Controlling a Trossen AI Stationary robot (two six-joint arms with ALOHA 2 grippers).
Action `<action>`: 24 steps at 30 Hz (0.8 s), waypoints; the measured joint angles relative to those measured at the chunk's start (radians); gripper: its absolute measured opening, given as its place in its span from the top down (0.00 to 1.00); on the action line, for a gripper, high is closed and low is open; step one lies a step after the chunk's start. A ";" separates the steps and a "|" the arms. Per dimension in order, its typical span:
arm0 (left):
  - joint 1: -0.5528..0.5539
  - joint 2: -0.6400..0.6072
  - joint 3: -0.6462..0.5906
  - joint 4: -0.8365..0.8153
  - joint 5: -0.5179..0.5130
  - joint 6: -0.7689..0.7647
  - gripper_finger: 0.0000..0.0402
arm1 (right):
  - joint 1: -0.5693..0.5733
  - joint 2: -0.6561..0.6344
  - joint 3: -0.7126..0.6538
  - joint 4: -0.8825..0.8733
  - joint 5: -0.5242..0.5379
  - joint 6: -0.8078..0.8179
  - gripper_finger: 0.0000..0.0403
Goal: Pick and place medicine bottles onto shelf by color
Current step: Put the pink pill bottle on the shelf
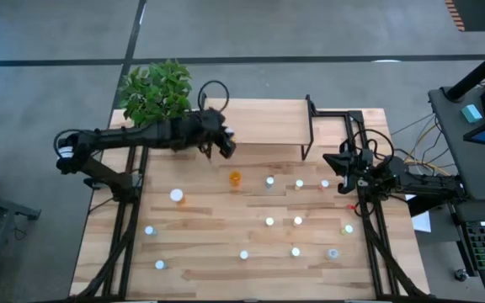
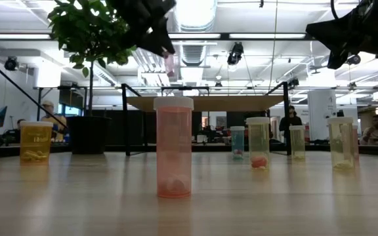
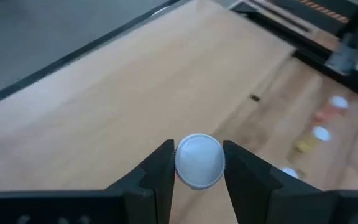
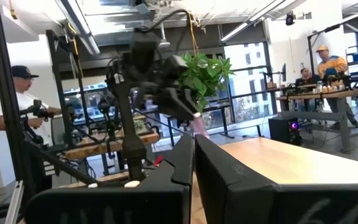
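Your left hand (image 1: 224,148) is holding a pink bottle (image 2: 170,64) by its pale cap between both fingers, raised over the left end of the shelf (image 1: 263,126). Your right hand (image 1: 342,162) waits at the right edge of the desk (image 1: 200,244), its fingers closed together. The other bottles stand spread on the desk, among them an orange one (image 1: 235,178) near the shelf.

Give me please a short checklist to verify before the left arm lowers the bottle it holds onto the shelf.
1. Grip: left gripper fingers clamp the pink bottle on both sides: ok.
2. Position: gripper over the shelf top: ok.
3. Landing spot: bare wood under the bottle: ok.
4. Colour grouping: no other bottle seen on the shelf: cannot tell.
5. Right gripper away, at the table's right edge: ok.
6. Plant near the left arm, contact: cannot tell.
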 joint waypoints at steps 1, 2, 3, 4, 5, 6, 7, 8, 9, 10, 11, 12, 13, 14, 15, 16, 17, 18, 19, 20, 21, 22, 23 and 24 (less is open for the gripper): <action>0.022 0.003 0.000 -0.004 0.011 0.000 0.74 | 0.000 0.000 0.000 0.000 0.000 0.000 0.98; 0.043 0.007 0.000 -0.009 0.034 0.000 0.74 | 0.000 0.000 0.000 0.000 0.000 0.000 0.98; 0.063 0.011 -0.001 -0.014 0.057 0.000 0.74 | 0.000 0.000 0.000 0.001 0.000 0.000 0.98; 0.080 0.015 -0.001 -0.017 0.081 0.000 0.74 | 0.000 0.000 0.000 0.002 0.000 0.000 0.98; 0.096 0.022 -0.001 -0.019 0.100 -0.001 0.74 | 0.000 0.000 0.000 0.003 0.000 0.000 0.98; 0.111 0.027 -0.001 -0.022 0.112 -0.001 0.74 | 0.000 0.000 0.000 0.004 0.000 0.000 0.98; 0.124 0.035 -0.001 -0.033 0.113 0.000 0.74 | 0.000 0.000 0.000 0.005 0.000 0.000 0.98; 0.134 0.043 -0.001 -0.043 0.115 0.000 0.74 | 0.000 0.000 0.000 0.006 0.000 0.000 0.98; 0.143 0.051 -0.001 -0.043 0.116 0.000 0.74 | 0.000 0.000 0.000 0.006 0.000 -0.001 0.98; 0.151 0.057 -0.001 -0.042 0.116 0.000 0.74 | 0.000 0.000 0.000 0.006 0.000 0.000 0.98; 0.158 0.059 -0.001 -0.043 0.116 0.000 0.74 | 0.000 0.000 0.000 0.006 0.000 0.000 0.98; 0.164 0.061 -0.002 -0.041 0.116 0.000 0.74 | 0.000 0.000 0.000 0.006 0.000 0.000 0.98; 0.169 0.061 -0.002 -0.038 0.116 0.000 0.74 | 0.000 0.000 0.000 0.006 0.000 0.000 0.98; 0.173 0.061 -0.001 -0.036 0.116 0.000 0.74 | 0.000 0.000 0.000 0.006 0.000 0.000 0.98; 0.175 0.061 -0.002 -0.037 0.116 0.000 0.74 | 0.000 0.000 0.000 0.006 0.000 0.000 0.98; 0.178 0.063 -0.002 -0.037 0.116 0.000 0.74 | 0.000 0.000 0.000 0.006 0.000 -0.001 0.98; 0.179 0.063 -0.002 -0.036 0.116 0.000 0.74 | 0.000 0.000 0.000 0.006 0.000 -0.002 0.98; 0.180 0.063 -0.002 -0.036 0.116 0.000 0.74 | 0.000 0.000 0.000 0.006 0.000 -0.002 0.98; 0.180 0.063 -0.002 -0.034 0.116 0.000 0.74 | 0.000 0.000 0.000 0.006 0.000 -0.002 0.98; 0.181 0.063 -0.001 -0.033 0.116 0.000 0.73 | 0.000 0.000 0.000 0.006 0.000 -0.003 0.98; 0.181 0.063 -0.002 -0.034 0.116 0.001 0.72 | 0.000 0.000 0.000 0.006 0.000 -0.003 0.98; 0.181 0.063 -0.002 -0.034 0.116 0.003 0.71 | 0.000 0.000 0.000 0.006 0.000 -0.003 0.98; 0.181 0.063 -0.001 -0.033 0.116 0.008 0.70 | 0.000 0.000 0.000 0.006 0.000 -0.003 0.98; 0.181 0.063 -0.002 -0.033 0.116 0.011 0.68 | 0.000 0.000 0.000 0.006 0.000 -0.003 0.98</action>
